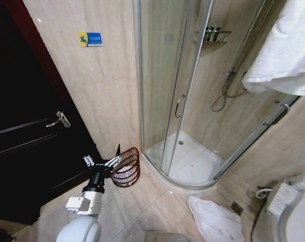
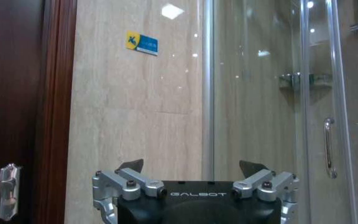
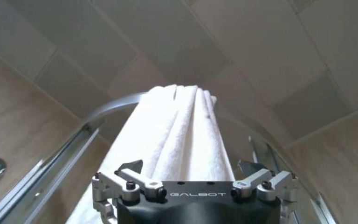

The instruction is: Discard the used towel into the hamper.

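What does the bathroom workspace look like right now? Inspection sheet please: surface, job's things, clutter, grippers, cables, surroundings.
Surface: beige tiled floor.
Job's things: red-brown hamper stands on the floor by the wall, left of the shower; white towel draped over the shower rail, upper right.
Clutter: another white towel crumpled on the floor near the toilet.
Grippers: left gripper open, empty, just left of the hamper rim; right gripper open, fingers either side of the draped towel.
Cables: white cord beside the toilet.
Surroundings: glass shower enclosure, dark door, blue wall sign.
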Tool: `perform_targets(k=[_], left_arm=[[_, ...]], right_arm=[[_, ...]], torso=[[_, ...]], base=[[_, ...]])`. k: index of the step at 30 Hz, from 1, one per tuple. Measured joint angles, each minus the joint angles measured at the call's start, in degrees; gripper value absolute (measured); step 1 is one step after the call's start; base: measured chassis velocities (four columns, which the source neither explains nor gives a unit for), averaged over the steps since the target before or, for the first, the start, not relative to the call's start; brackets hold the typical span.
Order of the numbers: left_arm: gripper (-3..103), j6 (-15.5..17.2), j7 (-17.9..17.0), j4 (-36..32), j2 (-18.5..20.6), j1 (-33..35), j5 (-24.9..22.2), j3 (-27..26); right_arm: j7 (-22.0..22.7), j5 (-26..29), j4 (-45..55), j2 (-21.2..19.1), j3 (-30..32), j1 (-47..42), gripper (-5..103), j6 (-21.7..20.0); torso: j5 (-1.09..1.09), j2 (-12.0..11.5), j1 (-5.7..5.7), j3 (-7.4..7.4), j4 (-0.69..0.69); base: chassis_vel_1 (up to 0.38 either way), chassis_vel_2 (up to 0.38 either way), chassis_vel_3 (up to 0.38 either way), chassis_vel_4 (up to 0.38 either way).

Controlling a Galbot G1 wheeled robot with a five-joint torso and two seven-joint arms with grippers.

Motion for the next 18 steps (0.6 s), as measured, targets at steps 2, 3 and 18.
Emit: perform_targets(k=[2, 3, 18], left_arm=[[100, 0.0, 0.0, 0.0, 0.0, 0.0, 0.0, 0.0], [100, 0.0, 0.0, 0.0, 0.0, 0.0, 0.0, 0.0], [100, 0.0, 0.0, 0.0, 0.0, 0.0, 0.0, 0.0]], right_arm=[[-0.7, 0.6, -2.9, -0.8, -4.3, 6.0, 100, -1.8], [-0.7, 0.6, -2.9, -0.8, -4.3, 6.0, 100, -1.8], [-1.7, -0.2, -8.6, -0.4, -22.1, 19.6, 100, -7.2]], torso=[[0.0, 0.0, 0.0, 0.0, 0.01], [0.0, 0.0, 0.0, 0.0, 0.01], [0.02, 0.1, 0.0, 0.04, 0.0]], base=[[0.0, 0.0, 0.0, 0.0], [0.0, 0.0, 0.0, 0.0], [0.0, 0.0, 0.0, 0.0]])
